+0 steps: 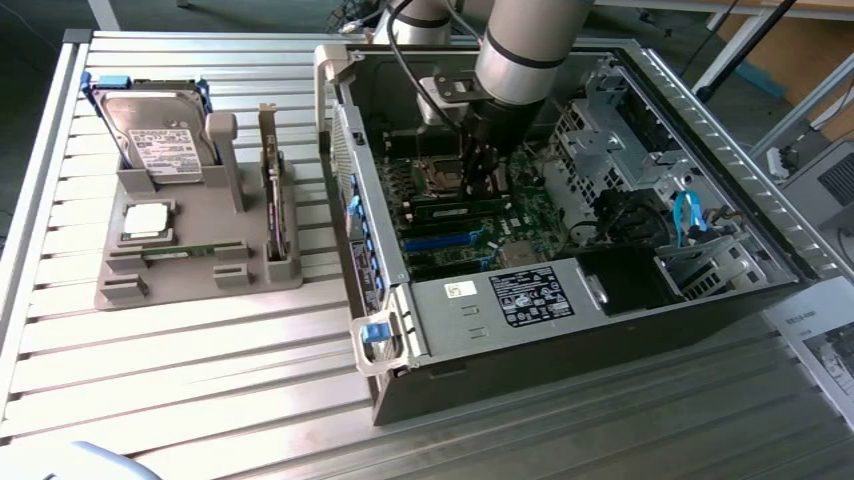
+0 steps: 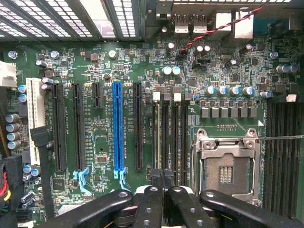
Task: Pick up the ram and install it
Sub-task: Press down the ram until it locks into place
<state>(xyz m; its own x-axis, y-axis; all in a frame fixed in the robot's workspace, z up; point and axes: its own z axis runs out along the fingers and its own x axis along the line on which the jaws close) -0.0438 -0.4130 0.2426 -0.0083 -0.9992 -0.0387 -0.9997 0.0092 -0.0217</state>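
Note:
The ram [image 1: 178, 250], a thin green stick, rests on edge in the second slot from the front of the grey fixture [image 1: 120, 290], to the exterior view's left of the open computer case [image 1: 400, 330]. My gripper [image 1: 481, 186] is far from it, reaching down inside the case over the motherboard [image 1: 527, 215]. In the wrist view the black fingers [image 2: 151, 199] are pressed together with nothing between them, and the gripper [image 2: 161, 175] hovers at one end of the dark memory slots [image 2: 171, 133]. One of the slots already holds a green ram stick.
The fixture also carries a hard drive [image 1: 154, 135], a square silver processor chip [image 1: 144, 222] and an upright dark expansion card [image 1: 274, 200]. Inside the case are the processor socket [image 2: 228, 161], a blue card slot [image 2: 118, 126], a power supply [image 1: 534, 295] and drive cages with blue cables [image 1: 687, 215].

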